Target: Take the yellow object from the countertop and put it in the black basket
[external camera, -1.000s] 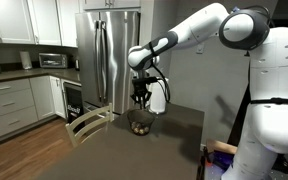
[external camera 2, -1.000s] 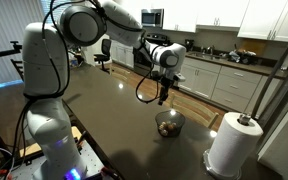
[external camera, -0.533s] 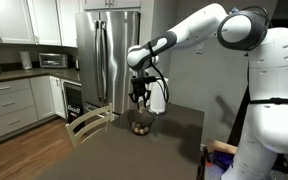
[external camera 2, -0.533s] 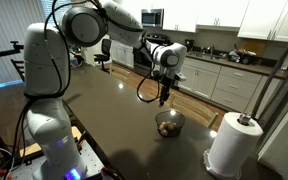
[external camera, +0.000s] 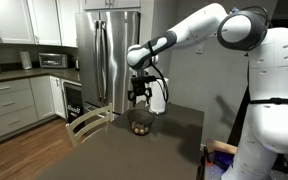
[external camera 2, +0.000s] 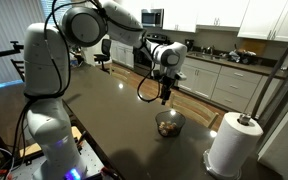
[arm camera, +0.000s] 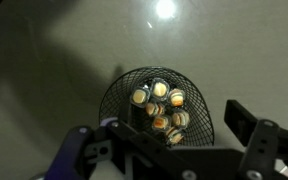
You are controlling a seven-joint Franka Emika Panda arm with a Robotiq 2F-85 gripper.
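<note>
The black basket (arm camera: 154,105) stands on the dark countertop (arm camera: 44,60) and holds several small pale-yellow round lumps. The yellow object (arm camera: 160,89) lies among them; I cannot tell it from the others. My gripper (arm camera: 162,138) hangs right above the basket, open, with nothing between its fingers. In both exterior views the gripper (external camera: 139,98) (external camera 2: 165,98) points straight down over the basket (external camera: 140,125) (external camera 2: 169,124), a little apart from its rim.
A tall white paper-towel roll (external camera 2: 232,145) stands on the countertop (external camera 2: 104,120) close to the basket. A wooden chair (external camera: 89,125) sits at the table's edge. A steel fridge (external camera: 109,55) and kitchen cabinets stand behind.
The jaws have spread from shut to open above the basket. The arm has barely moved.
</note>
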